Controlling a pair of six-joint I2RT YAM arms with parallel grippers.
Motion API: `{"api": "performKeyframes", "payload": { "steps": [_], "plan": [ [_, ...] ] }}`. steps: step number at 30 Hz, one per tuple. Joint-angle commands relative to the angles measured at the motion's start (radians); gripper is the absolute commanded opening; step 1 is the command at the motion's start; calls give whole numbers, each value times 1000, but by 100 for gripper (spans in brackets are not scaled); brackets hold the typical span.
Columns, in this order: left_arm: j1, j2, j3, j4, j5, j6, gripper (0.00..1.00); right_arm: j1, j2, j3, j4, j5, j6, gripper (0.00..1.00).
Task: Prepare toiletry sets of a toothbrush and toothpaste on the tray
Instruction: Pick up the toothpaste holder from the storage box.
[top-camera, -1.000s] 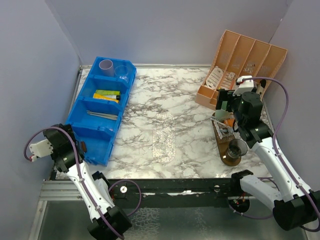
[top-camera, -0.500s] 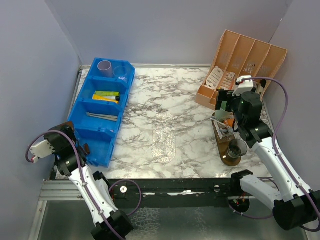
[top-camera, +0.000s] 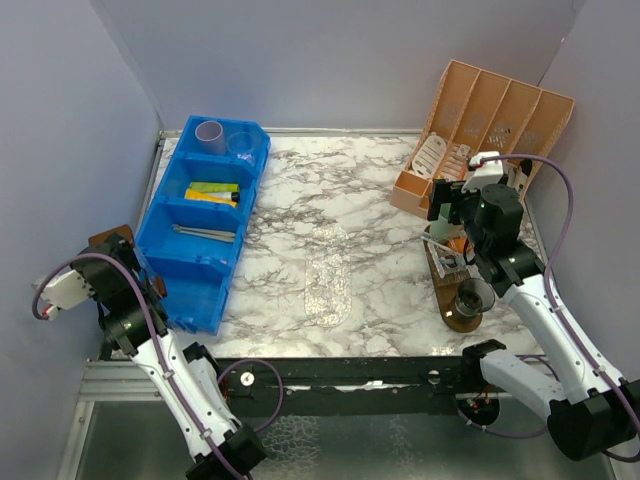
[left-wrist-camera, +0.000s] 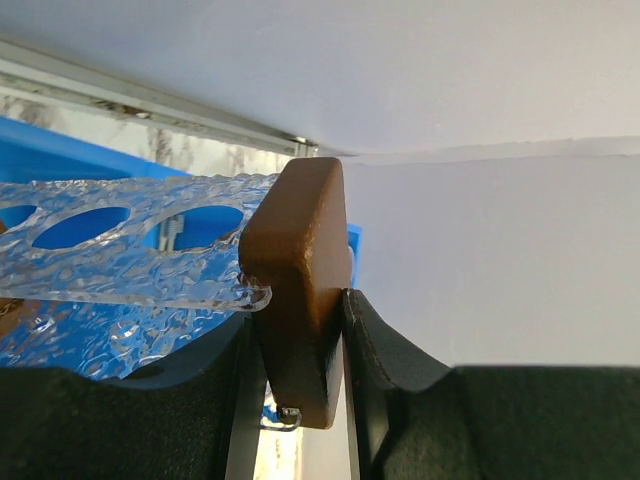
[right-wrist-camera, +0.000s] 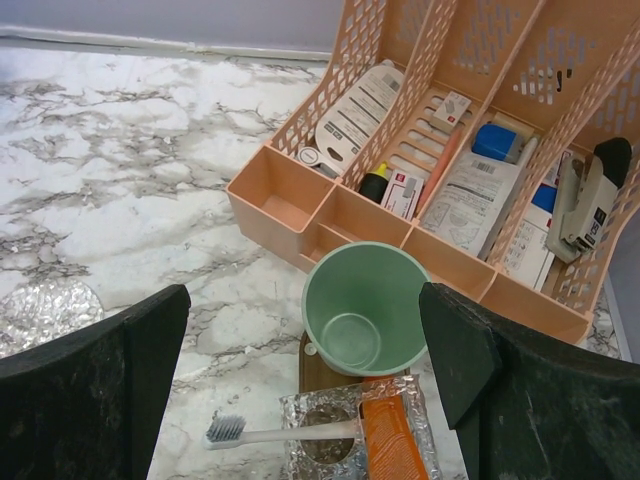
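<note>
While the left gripper sits at the far left table edge beside the blue bin, clamped on a brown board, the right gripper hovers wide open over the wooden tray on the right.

Top view: lilac cup and clear cup stand in the bin's far compartment. Tubes lie in the next one, toothbrushes in the one after. Smoky dark cup stands on the tray's near end. Clear bumpy strip lies mid-table.

Left wrist view: fingers pinch the board's edge from both sides. A clear bumpy insert with round holes meets its face (blue bin behind it).

Right wrist view: both fingers spread, nothing between them. Mint green cup stands upright on the tray's far end, just before the peach organizer. A toothbrush lies across the tray's clear holder, bristles to the left, an orange tube beside it.
</note>
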Motion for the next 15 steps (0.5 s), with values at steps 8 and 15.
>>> {"api": "performKeyframes", "payload": {
  "steps": [8, 15],
  "plan": [
    [10, 151, 345, -80, 92, -5, 0, 22, -1, 29, 45, -12, -17, 100],
    [9, 293, 533, -53, 222, 14, 0, 35, 1, 35, 45, -25, -7, 100]
  ]
}}
